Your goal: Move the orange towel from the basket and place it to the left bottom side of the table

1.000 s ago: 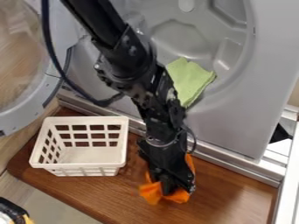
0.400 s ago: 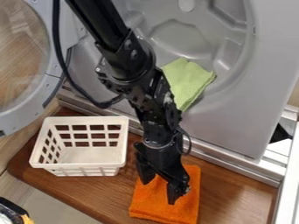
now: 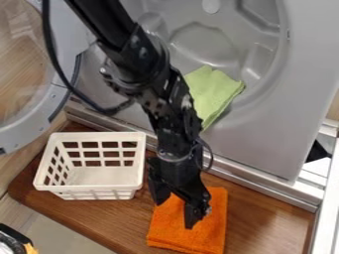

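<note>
The robot's black tool point(image 3: 176, 214) is hanging over the orange towel point(image 3: 182, 238) with its two fingers standing apart, and orange cloth is showing in the gap between them. The towel is lying folded and fairly flat on the wooden surface point(image 3: 265, 221), out of the white basket point(image 3: 89, 188) and to its right in the view, so the main carrying work is seemingly done. The likeliest trouble is coming from the fingers' nearness to the cloth: the lower fingertip is perhaps touching it, though the slanted view is making that hard to judge, and a sideways pull could be dragging a fold or unsquaring the stack. Closing too soon could be pinching the top layer and lifting it along, so a straight rise with the fingers kept wide is looking safer. The basket is standing close beside the upper finger, and a swing that way could be knocking its wall. Placement is posing its own risk: the towel is resting towards the bottom but not far to the left, so it may be falling short of the requested spot. Any push to correct this could be sending a corner over the surface's slanting front edge
</note>
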